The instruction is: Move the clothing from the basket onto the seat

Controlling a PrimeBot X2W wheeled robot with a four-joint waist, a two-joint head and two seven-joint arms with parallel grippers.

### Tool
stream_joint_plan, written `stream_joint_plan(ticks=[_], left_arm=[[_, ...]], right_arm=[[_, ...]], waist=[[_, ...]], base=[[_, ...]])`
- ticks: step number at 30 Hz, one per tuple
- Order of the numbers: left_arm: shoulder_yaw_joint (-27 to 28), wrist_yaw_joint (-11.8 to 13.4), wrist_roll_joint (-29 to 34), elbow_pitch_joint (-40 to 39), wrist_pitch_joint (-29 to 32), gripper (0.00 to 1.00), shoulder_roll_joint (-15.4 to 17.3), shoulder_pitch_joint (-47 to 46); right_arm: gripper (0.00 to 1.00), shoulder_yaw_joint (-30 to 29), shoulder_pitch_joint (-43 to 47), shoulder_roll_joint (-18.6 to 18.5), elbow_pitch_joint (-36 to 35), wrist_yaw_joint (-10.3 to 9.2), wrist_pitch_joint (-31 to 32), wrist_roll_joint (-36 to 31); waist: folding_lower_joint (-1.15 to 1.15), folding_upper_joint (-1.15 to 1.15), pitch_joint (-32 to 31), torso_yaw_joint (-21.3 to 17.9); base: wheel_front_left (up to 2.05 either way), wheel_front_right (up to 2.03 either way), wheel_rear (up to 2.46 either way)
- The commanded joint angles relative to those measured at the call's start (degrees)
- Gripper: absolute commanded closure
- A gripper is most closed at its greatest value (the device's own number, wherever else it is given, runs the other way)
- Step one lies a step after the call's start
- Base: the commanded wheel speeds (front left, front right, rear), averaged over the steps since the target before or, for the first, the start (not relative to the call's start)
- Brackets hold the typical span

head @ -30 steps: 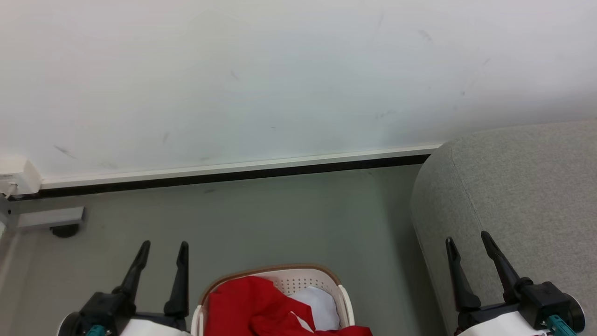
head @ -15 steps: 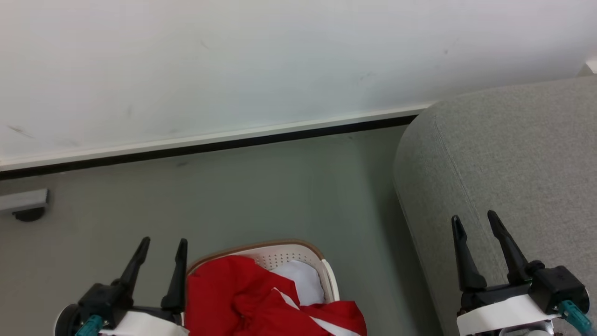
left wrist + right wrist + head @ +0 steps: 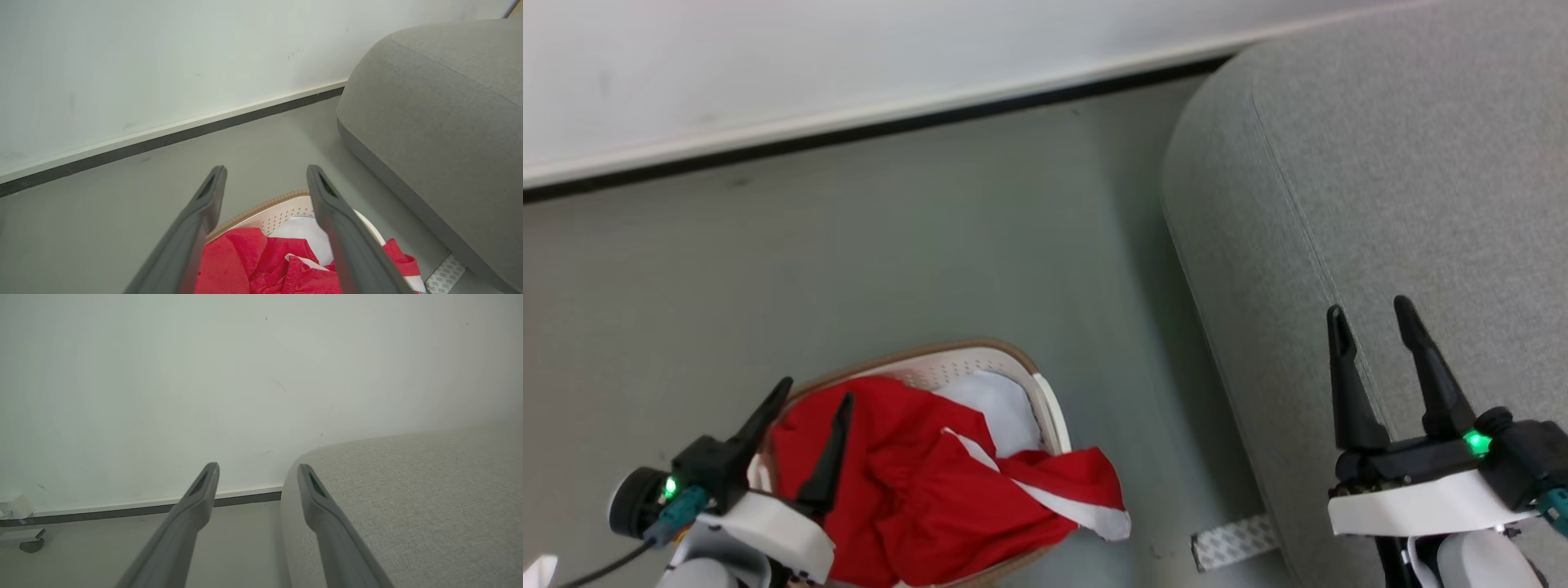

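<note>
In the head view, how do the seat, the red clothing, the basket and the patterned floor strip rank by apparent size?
1. seat
2. clothing
3. basket, though this is unsure because the clothing covers most of it
4. patterned strip

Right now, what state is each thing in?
basket: upright on the floor, loaded
clothes: heaped in the basket, one end draped over its rim
sofa: no clothes on the visible part
left tool: open, over the clothes, holding nothing
right tool: open, over the sofa, holding nothing
</note>
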Motion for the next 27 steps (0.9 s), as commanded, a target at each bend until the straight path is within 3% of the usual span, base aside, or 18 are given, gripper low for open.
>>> stream_joint_plan(ticks=[1, 8, 16, 27], left_arm=[[-1.1, 0.1, -0.8, 2.1, 0.0, 0.0, 1.4, -2.1], [-8.3, 0.1, 2.1, 13.6, 0.0, 0.0, 4.8, -9.6], [-20.8, 0.1, 5.3, 26.2, 0.0, 0.0, 9.4, -18.1], [-35.6, 0.1, 7.4, 39.6, 0.0, 0.0, 12.7, -29.5]], right_arm=[[0.0, -0.5, -1.3, -0.2, -0.8, -0.12, 0.0, 0.2], [0.0, -0.9, -3.5, -0.2, -3.6, -0.12, 0.0, 0.9], [0.0, -0.7, -5.5, -0.2, -6.4, -0.12, 0.0, 2.1], [0.0, 0.6, -7.5, -0.2, -10.4, -0.12, 0.0, 4.1]], waist=[[-0.01, 0.0, 3.4, -2.1], [-0.01, 0.0, 9.2, -3.9], [-0.01, 0.0, 15.3, -6.4], [-0.01, 0.0, 22.9, -8.9]], base=[[0.0, 0.0, 0.0], [0.0, 0.0, 0.0], [0.0, 0.0, 0.0], [0.0, 0.0, 0.0]])
